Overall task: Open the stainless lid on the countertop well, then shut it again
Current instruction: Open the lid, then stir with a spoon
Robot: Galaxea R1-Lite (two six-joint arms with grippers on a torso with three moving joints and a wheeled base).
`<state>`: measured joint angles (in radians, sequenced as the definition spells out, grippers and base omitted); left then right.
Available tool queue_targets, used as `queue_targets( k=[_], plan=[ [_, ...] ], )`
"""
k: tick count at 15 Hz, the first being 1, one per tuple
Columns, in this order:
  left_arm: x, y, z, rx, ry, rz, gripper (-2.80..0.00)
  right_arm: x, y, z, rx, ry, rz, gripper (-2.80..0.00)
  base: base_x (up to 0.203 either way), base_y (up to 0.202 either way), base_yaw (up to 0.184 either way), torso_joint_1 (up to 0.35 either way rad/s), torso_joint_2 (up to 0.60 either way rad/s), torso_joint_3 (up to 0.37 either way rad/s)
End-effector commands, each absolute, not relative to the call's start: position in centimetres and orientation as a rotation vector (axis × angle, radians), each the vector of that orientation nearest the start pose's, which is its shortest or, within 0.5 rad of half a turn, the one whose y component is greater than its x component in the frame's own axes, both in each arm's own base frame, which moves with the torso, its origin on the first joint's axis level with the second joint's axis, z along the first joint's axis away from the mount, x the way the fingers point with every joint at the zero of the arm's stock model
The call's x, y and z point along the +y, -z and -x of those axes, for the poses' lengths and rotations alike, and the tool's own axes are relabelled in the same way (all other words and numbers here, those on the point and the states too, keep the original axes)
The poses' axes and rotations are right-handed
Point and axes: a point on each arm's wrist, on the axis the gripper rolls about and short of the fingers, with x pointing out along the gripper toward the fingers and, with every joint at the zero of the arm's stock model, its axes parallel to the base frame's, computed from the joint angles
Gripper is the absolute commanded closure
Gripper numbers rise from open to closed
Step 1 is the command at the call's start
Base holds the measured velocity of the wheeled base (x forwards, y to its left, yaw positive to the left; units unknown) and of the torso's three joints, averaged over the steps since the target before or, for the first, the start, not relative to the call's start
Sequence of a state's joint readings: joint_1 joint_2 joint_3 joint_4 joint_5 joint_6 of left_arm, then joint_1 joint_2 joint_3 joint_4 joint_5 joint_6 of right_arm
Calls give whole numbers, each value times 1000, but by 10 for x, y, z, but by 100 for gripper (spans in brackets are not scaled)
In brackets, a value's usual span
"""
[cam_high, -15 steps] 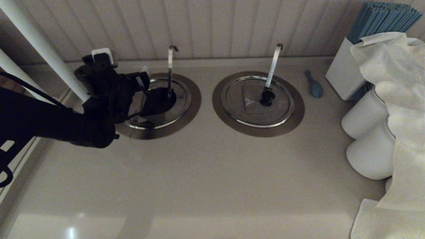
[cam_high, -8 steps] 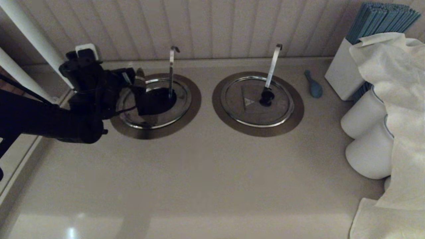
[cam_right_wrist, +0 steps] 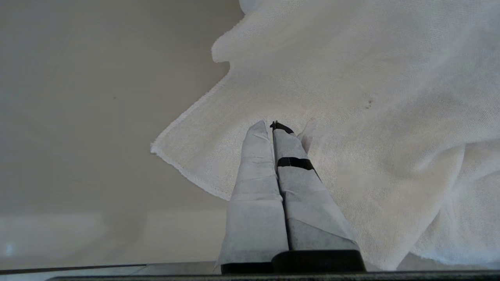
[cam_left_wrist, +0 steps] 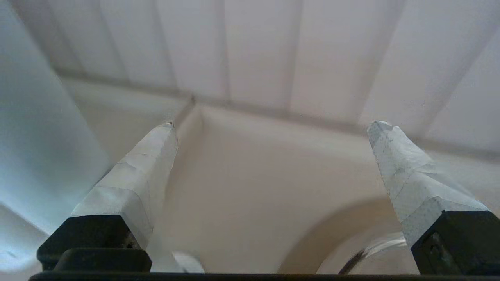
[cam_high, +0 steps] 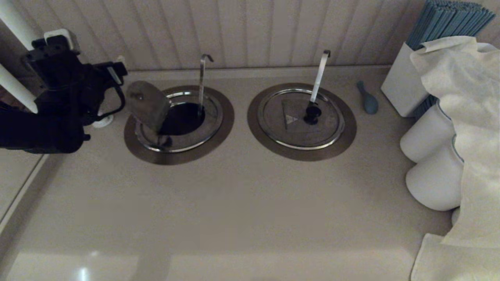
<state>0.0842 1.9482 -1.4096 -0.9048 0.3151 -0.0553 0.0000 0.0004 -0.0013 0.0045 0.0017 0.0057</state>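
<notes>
Lid [cam_high: 147,103] is up: a flap tilted steeply on the left side of the well [cam_high: 179,124], its low edge down near the rim, dark hole exposed beside it. The thin ladle handle [cam_high: 202,84] stands in the opening at the far side. My left gripper [cam_high: 117,76] is off to the left of the lid, not touching it, fingers [cam_left_wrist: 144,171] spread wide with nothing between them; the wrist view shows counter, wall panels, a pale post and part of the well's rim. Right gripper [cam_right_wrist: 273,128] is parked over the white cloth [cam_right_wrist: 351,117], fingers pressed together, empty. I read the opening half as done and the closing half as next. Risks: the lid stands unsupported, so a knock from my arm could drop it with a slam, or bounce it off its seat. Coming in for the close, I can't see the knob from here, so a blind grab may pinch the flap edge and slip. If I push it down too fast or off-axis, it may catch the ladle handle and sit crooked. Twin lid [cam_high: 301,118] on the right is shut; leave it.
</notes>
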Motion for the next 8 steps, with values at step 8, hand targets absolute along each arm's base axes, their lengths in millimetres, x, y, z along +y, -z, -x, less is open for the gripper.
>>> queue_targets(
  k=[8],
  plan=[
    [-23,-317,-331,-375,-97,132,-280,0,-75,23,5,-2,-6,0,0,0,0,0,0,0]
  ],
)
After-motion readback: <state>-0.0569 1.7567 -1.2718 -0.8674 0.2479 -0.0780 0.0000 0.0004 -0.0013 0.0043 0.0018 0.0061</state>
